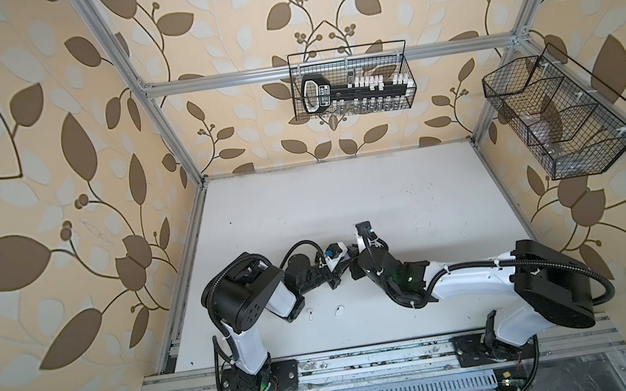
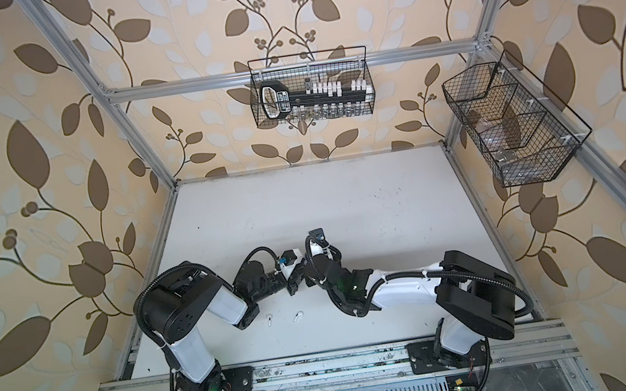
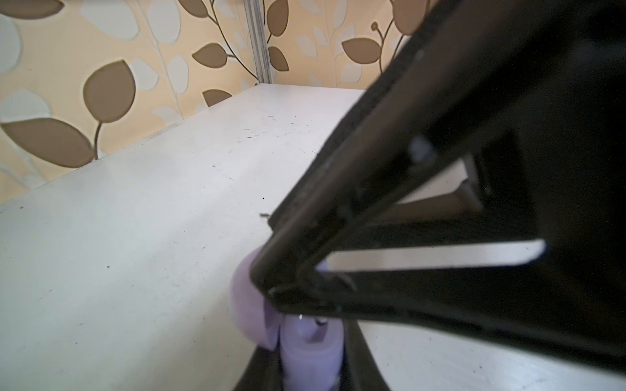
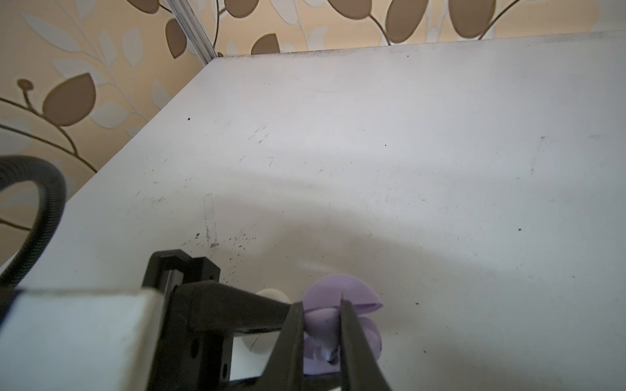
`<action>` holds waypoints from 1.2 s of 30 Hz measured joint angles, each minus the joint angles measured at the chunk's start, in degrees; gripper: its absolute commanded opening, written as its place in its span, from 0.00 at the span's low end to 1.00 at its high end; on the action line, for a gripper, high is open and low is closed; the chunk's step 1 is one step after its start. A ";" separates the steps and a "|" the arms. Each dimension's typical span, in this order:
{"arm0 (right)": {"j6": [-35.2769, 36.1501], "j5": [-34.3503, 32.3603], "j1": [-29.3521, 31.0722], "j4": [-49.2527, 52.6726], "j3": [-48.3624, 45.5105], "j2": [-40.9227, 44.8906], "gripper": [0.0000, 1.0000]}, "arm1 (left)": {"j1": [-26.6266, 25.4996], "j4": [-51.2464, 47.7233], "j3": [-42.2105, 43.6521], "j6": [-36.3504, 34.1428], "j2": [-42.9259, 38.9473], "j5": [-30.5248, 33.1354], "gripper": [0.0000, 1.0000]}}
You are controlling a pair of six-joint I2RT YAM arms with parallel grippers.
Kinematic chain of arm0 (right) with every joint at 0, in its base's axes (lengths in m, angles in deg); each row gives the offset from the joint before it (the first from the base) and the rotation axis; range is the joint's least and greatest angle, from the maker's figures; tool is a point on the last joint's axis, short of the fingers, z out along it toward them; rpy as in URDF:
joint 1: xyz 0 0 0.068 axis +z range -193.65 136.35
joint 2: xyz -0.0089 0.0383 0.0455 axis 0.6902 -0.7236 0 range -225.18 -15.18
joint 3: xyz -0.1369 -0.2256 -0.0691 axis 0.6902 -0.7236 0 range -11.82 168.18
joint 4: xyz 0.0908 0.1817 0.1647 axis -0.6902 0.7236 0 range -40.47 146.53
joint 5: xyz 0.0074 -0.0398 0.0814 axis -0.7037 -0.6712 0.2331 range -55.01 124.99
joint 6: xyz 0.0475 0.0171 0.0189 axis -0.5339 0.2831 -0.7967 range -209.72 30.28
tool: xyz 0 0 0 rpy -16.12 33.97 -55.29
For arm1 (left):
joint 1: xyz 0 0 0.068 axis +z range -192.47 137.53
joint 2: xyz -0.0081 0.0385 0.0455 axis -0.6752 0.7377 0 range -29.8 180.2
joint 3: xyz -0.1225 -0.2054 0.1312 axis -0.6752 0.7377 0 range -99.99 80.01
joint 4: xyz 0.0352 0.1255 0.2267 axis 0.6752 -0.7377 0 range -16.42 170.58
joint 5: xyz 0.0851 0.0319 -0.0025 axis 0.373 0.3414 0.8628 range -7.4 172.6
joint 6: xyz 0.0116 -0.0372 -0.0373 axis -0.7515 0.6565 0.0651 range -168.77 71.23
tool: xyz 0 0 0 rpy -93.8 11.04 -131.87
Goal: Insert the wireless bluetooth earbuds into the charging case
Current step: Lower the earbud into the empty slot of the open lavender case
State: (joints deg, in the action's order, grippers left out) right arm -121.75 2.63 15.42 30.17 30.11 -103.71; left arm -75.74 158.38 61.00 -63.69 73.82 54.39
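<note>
Top views — both arms are being held together over the middle of the table (image 1: 388,202). The left gripper (image 1: 336,276) and right gripper (image 1: 355,269) are being shown tip to tip, likely so that one steadies while the other inserts. What is being gripped is hidden there under the wrists. Two white earbuds (image 1: 311,314) (image 1: 338,309) are being shown lying loose on the table beside the left arm, apart from both grippers and not yet cased.

Left wrist view: the lavender charging case (image 3: 249,298) is being shown at the frame's edge, lid apparently open. The left gripper's fingers (image 3: 364,372) are being held narrow around a lavender part of it. This is judged to be a clamp on the case, so that it is not shoved about during insertion. Most of the view is being blocked by the blurred right gripper, and the case's sockets are being cut off.

Right wrist view: the right gripper's jaws are being held nearly closed, with what looks like a lavender earbud (image 4: 320,321) pinched between them just over the open case. It is probably being held that way to line the stem up with a socket, but whether it is seated cannot be told. A white round thing (image 4: 271,294) is being mostly hidden behind the left gripper — possibly another case. No other lavender earbud is being shown in any view.
</note>
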 measured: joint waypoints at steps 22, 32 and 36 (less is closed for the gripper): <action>0.35 0.02 -0.26 -1.42 -1.36 -0.90 0.16 | 0.00 0.00 0.00 0.02 0.00 -0.39 0.09; 0.59 0.22 0.22 -1.31 -1.36 -0.90 0.16 | 0.00 0.00 0.02 0.04 0.00 -0.44 0.09; 0.61 0.44 0.24 -1.27 -1.38 -0.92 0.16 | 0.00 0.00 0.02 0.04 0.00 -0.48 0.09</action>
State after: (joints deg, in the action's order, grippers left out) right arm -121.14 3.07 15.66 28.91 28.74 -104.63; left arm -75.74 158.38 61.02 -63.64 73.82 53.91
